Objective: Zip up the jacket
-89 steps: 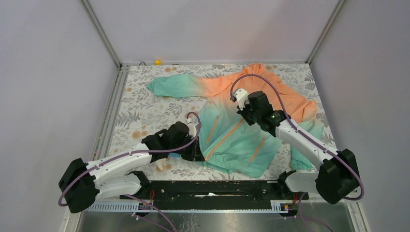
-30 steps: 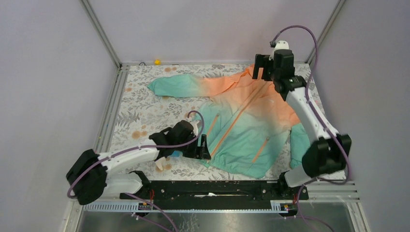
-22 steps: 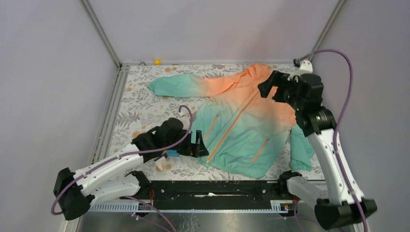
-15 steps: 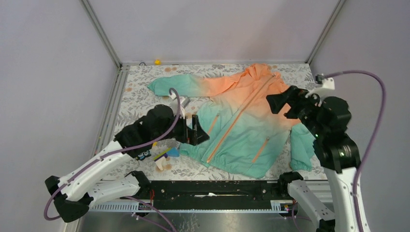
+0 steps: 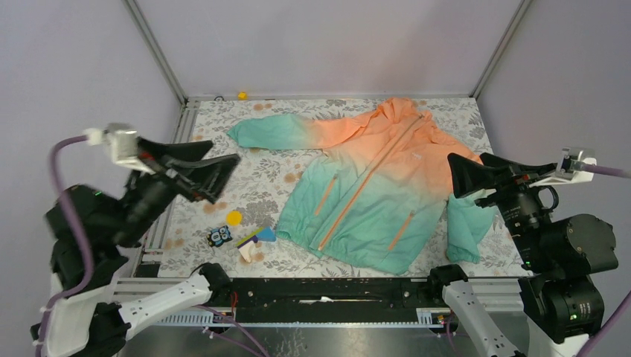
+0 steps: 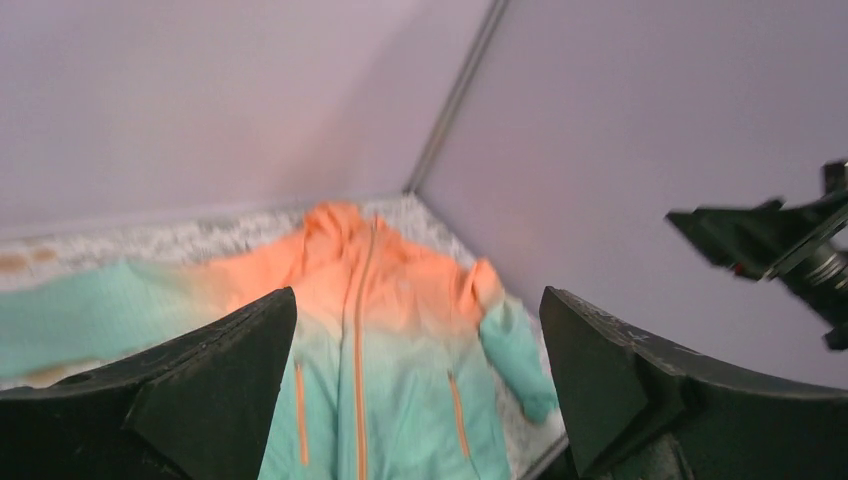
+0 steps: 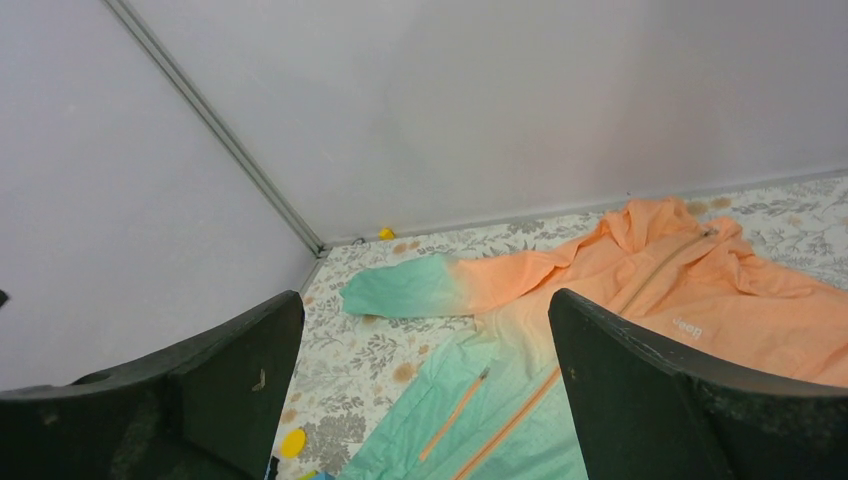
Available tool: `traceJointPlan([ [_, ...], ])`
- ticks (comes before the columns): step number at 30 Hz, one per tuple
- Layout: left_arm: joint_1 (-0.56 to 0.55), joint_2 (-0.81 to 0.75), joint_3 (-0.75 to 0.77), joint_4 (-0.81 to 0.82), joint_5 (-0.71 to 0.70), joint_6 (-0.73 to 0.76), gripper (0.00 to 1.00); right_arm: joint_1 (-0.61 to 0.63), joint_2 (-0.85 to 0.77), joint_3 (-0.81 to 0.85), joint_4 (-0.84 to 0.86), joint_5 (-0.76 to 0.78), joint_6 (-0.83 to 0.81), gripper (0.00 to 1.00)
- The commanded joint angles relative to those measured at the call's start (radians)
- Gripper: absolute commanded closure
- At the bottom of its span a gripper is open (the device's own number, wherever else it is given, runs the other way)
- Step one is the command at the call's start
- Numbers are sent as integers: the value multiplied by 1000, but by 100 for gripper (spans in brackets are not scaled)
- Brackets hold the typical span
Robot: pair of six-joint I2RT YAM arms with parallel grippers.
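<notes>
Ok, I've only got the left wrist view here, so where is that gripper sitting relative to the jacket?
Observer: The left gripper is raised well off to the left of the jacket, touching nothing.
Operator: Anything lying near the hem?
Observer: Yes, a yellow disc and small toy pieces lie just left of it.
Operator: And the sleeve that runs out of my frame?
Observer: It lies stretched out leftward, its teal cuff flat on the table near the far edge.
</notes>
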Motion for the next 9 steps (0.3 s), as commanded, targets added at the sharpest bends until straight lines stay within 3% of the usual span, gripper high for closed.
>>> traceJointPlan([
  [1,7,-69,41,117,-91,92,1,1,-20,-6,112,31,1,0],
  [9,7,-66,114,127,-91,137,1,1,-46,15,83,52,-22,0],
])
